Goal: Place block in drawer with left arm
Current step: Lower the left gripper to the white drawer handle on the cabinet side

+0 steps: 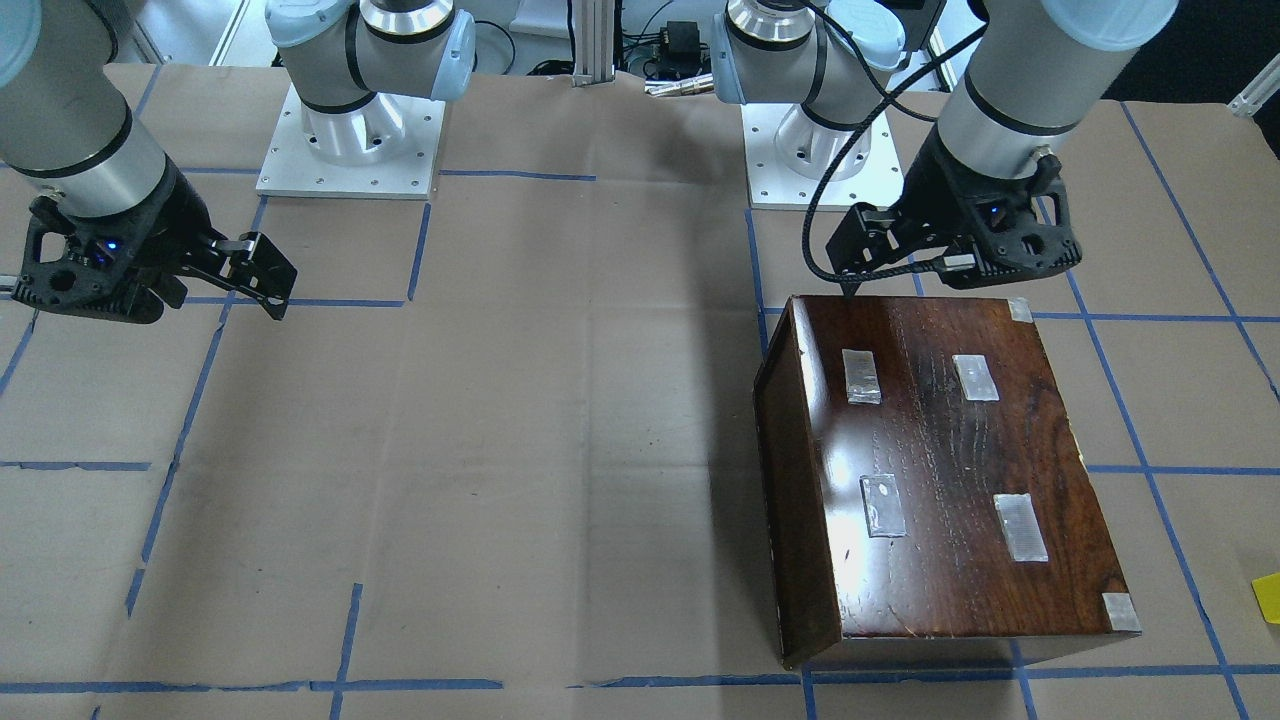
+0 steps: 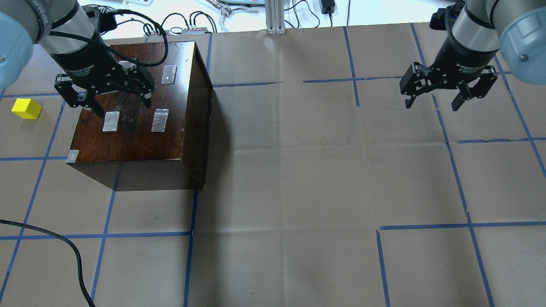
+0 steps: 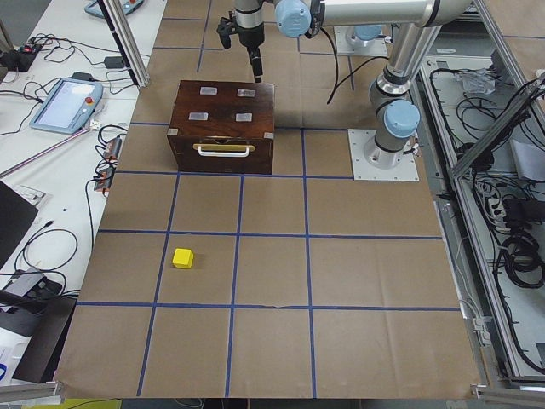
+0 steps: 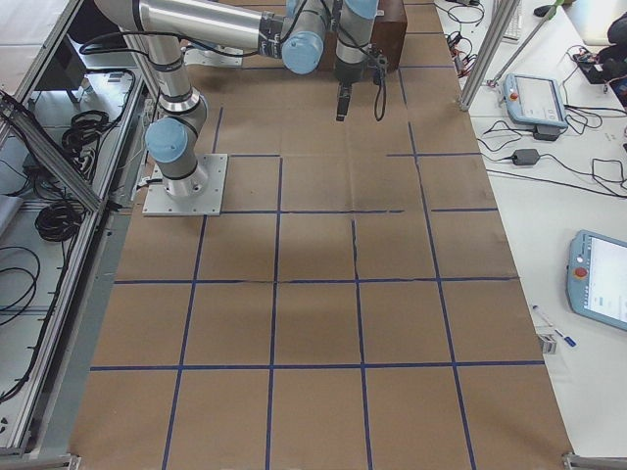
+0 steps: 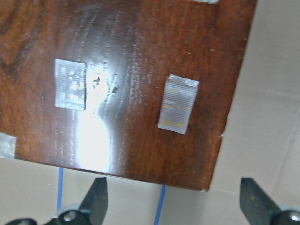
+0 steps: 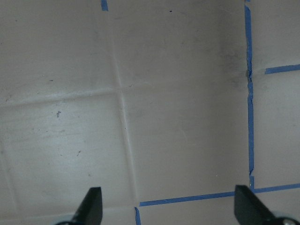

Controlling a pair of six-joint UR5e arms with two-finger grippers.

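Hovering over box (image 2: pixel 136 136), left tool (image 2: pixel 123 108) gapes empty

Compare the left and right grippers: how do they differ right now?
The left gripper hangs over the wooden box's taped top; the right gripper hangs over bare paper-covered table. A black braided cable loops beside the left gripper; the right gripper shows one too. Both are open, empty and point down.
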